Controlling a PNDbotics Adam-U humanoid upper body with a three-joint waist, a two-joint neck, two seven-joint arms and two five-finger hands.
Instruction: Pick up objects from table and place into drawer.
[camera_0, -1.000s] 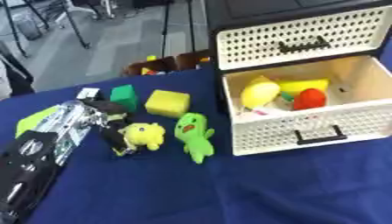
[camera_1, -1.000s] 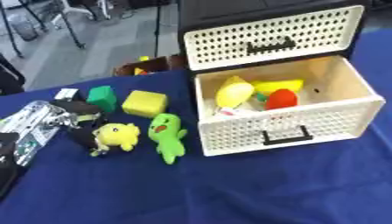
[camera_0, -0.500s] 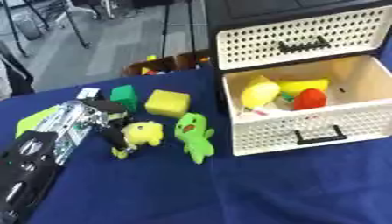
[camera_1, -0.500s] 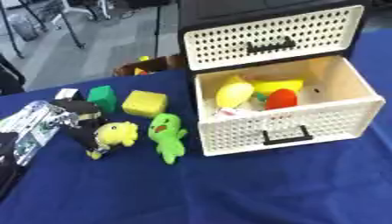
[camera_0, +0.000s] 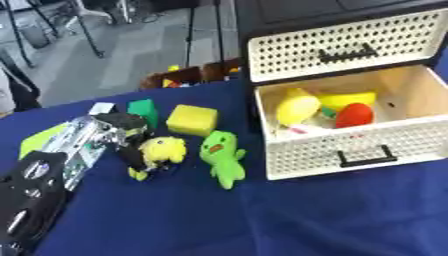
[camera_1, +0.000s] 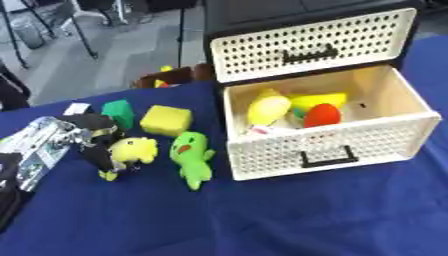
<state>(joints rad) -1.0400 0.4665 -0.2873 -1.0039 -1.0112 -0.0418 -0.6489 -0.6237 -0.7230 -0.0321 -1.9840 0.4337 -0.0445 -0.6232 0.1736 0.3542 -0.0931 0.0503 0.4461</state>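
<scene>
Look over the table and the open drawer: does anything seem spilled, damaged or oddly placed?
Nothing stands out. The open drawer holds toys neatly, the green plush lies flat on the blue table, and the left hand is closed round the yellow plush.

Cream plastic drawer (camera_1: 337, 145), perforated front and walls, smooth matt finish, black handle. Inside, glossy-looking yellow and red pieces (camera_1: 302, 107). Blue cloth over the table (camera_0: 289, 215), matt, softly creased. Plush, fuzzy yellow chick toy (camera_0: 163, 150) and green plush toy (camera_0: 222, 156). Spongy, matt yellow block (camera_0: 192, 119). Left hand (camera_0: 122, 137): black plastic with shiny silver metal.
</scene>
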